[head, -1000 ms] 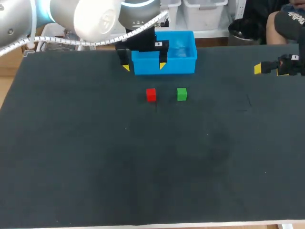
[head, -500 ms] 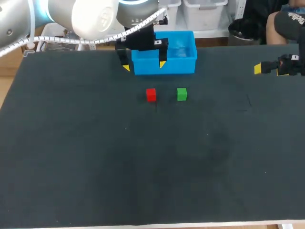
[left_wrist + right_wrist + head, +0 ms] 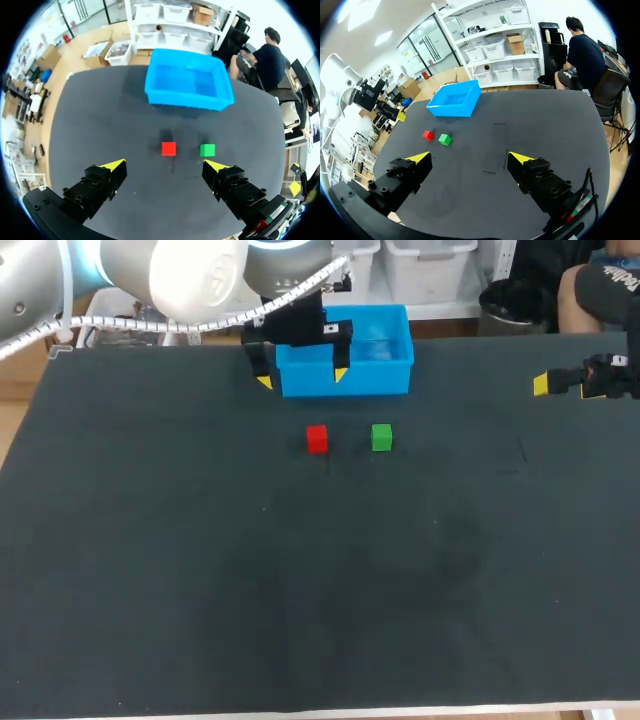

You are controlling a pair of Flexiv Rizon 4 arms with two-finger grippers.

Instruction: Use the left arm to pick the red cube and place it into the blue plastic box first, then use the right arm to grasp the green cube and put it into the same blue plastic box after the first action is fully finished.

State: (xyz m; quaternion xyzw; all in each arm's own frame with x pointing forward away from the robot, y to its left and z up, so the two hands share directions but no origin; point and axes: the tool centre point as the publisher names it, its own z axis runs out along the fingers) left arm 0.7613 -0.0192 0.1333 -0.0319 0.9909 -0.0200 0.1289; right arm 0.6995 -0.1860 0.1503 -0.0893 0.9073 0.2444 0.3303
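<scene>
My left end effector point(image 3: 165, 165) hangs released with its fingers wide apart. The red cube point(image 3: 168, 148) sits on the worktop point(image 3: 100, 125) just ahead of the gap, the green cube point(image 3: 207, 149) is beside it, and the blue plastic box point(image 3: 185, 102) lies farther ahead. My right end effector point(image 3: 468, 158) is also spread open, well apart from both cubes.

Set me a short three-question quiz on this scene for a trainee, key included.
1. True or false: the red cube lies inside the blue plastic box.
2. The left gripper is: A) open, B) shut on the red cube, C) shut on the blue plastic box.
3. Fill in: in the head view, the green cube sits to the red cube's ____.
Key: 1 false; 2 A; 3 right.
</scene>
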